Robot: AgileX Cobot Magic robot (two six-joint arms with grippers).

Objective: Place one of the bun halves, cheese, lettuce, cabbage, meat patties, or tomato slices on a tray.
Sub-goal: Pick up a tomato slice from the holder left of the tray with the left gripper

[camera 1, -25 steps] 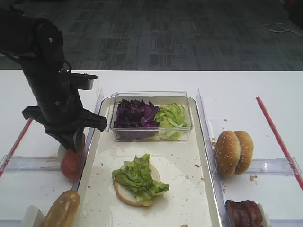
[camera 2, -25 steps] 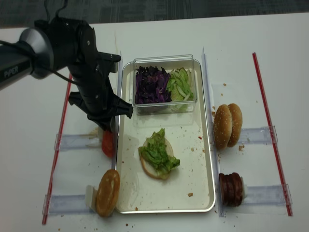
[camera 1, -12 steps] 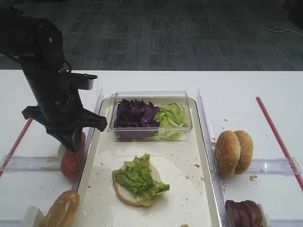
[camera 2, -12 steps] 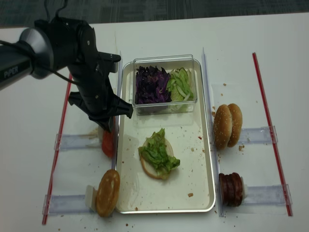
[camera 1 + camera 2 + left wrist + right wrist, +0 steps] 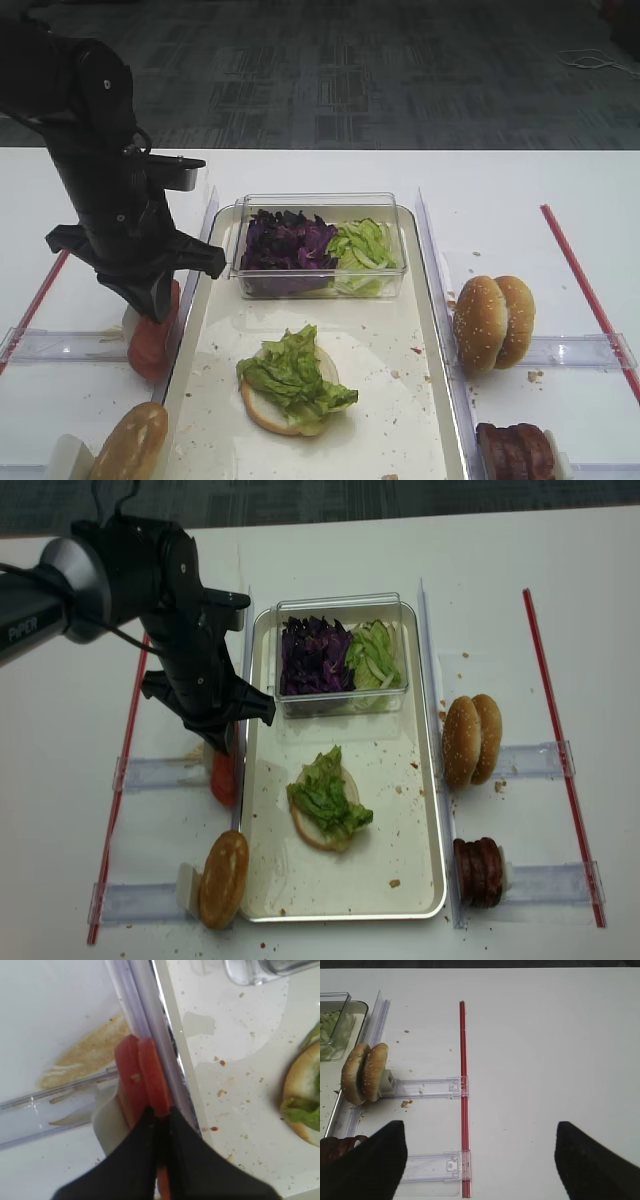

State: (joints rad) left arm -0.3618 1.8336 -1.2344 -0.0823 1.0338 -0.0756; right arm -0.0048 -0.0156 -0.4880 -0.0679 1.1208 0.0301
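Note:
Two red tomato slices [image 5: 131, 1077] stand on edge in a clear holder just left of the tray [image 5: 385, 345]. My left gripper [image 5: 160, 1116] reaches down onto them and is shut on the right-hand slice [image 5: 152, 1072]. From above, the left gripper [image 5: 222, 748] covers the tops of the tomato slices [image 5: 223, 780]. On the tray [image 5: 405, 825] lies a bun half topped with lettuce [image 5: 325, 800]. My right gripper [image 5: 480, 1160] hangs open over bare table, holding nothing.
A clear box on the tray's far end holds purple cabbage [image 5: 285, 240] and green lettuce [image 5: 362, 245]. Two bun halves [image 5: 495, 322] and the meat patties [image 5: 515, 450] stand in holders right of the tray. Another bun half [image 5: 130, 443] stands at front left. A red strip [image 5: 463, 1085] runs along each side.
The left jaws have drawn together on the tomato slice. The arm itself stays in place above the holder, and the right gripper's earlier position is not shown.

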